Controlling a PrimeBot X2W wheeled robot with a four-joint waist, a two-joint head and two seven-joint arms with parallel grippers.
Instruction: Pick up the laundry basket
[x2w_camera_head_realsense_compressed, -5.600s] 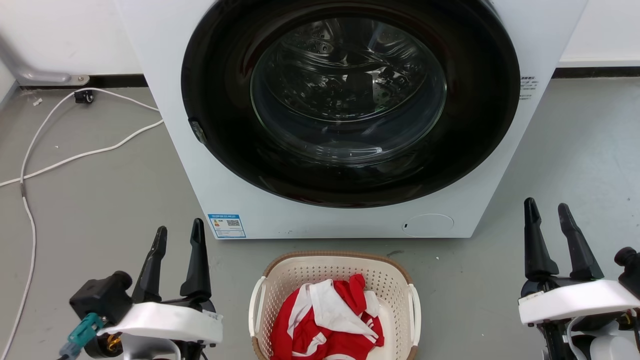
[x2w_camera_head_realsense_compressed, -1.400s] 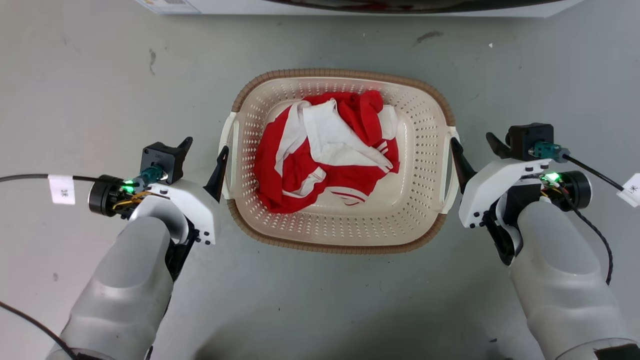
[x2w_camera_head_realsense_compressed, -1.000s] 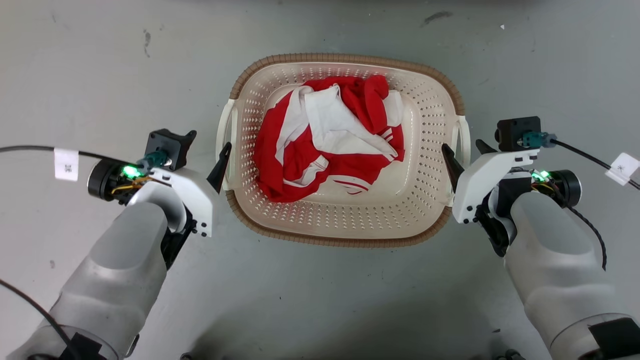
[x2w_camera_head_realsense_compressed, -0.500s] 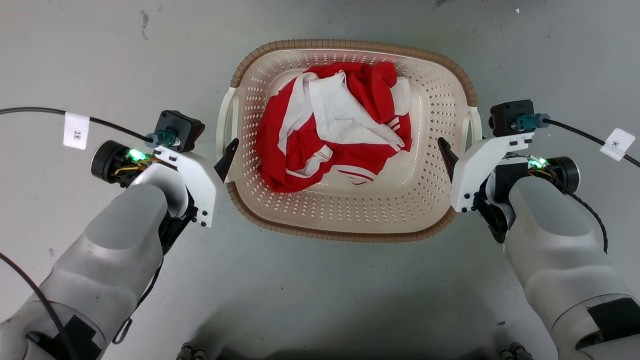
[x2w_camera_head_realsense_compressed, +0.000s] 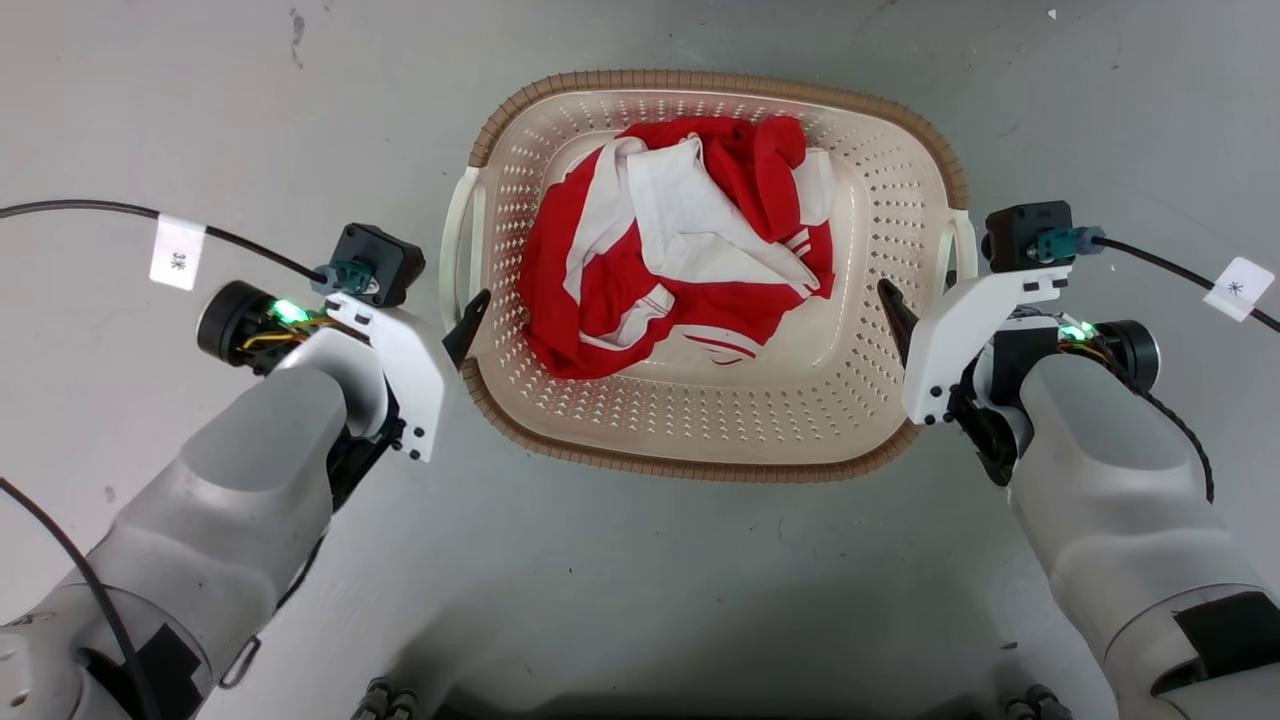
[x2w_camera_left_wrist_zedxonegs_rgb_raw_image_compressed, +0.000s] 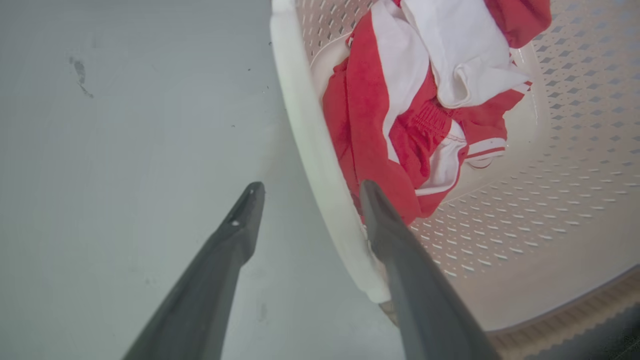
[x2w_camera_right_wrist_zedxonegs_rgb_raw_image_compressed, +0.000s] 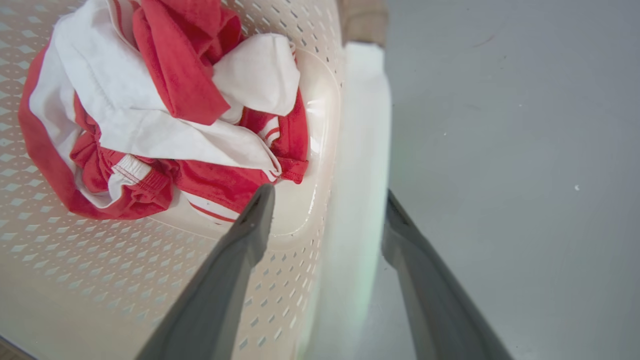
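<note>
The basket (x2w_camera_head_realsense_compressed: 700, 425) stands on the grey floor (x2w_camera_head_realsense_compressed: 640, 590) in the middle of the head view, between the two arms. Its brown rim (x2w_camera_head_realsense_compressed: 700, 468) rings cream perforated walls. A heap of red and white clothes (x2w_camera_head_realsense_compressed: 680, 240) lies inside, mostly over the far half of the bottom.

The left gripper (x2w_camera_left_wrist_zedxonegs_rgb_raw_image_compressed: 307, 192) is at the near end of the left handle (x2w_camera_head_realsense_compressed: 458, 235). Its fingers are spread apart and straddle the white bar without clamping it. In the left wrist view the outer finger (x2w_camera_left_wrist_zedxonegs_rgb_raw_image_compressed: 235, 235) hangs over bare floor, clear of the bar. The inner finger (x2w_camera_left_wrist_zedxonegs_rgb_raw_image_compressed: 395, 250) lies right against the bar's near end, over the basket wall, with its tip next to the clothes.

The right gripper (x2w_camera_right_wrist_zedxonegs_rgb_raw_image_compressed: 327, 195) is at the right handle (x2w_camera_head_realsense_compressed: 965, 250) in the same way. Its fingers are parted, and in the right wrist view the white bar runs up between them. The inner finger (x2w_camera_right_wrist_zedxonegs_rgb_raw_image_compressed: 240, 250) reaches over the perforated wall, its tip just beside the red hem of the clothes. The outer finger (x2w_camera_right_wrist_zedxonegs_rgb_raw_image_compressed: 415, 260) is outside over the floor, close to the bar and partly hidden behind it. Whether it touches cannot be told.

Both pale forearms come in from the near corners. A green light glows on each wrist, and a black cable with a white tag (x2w_camera_head_realsense_compressed: 178, 252) leads off to each side.
</note>
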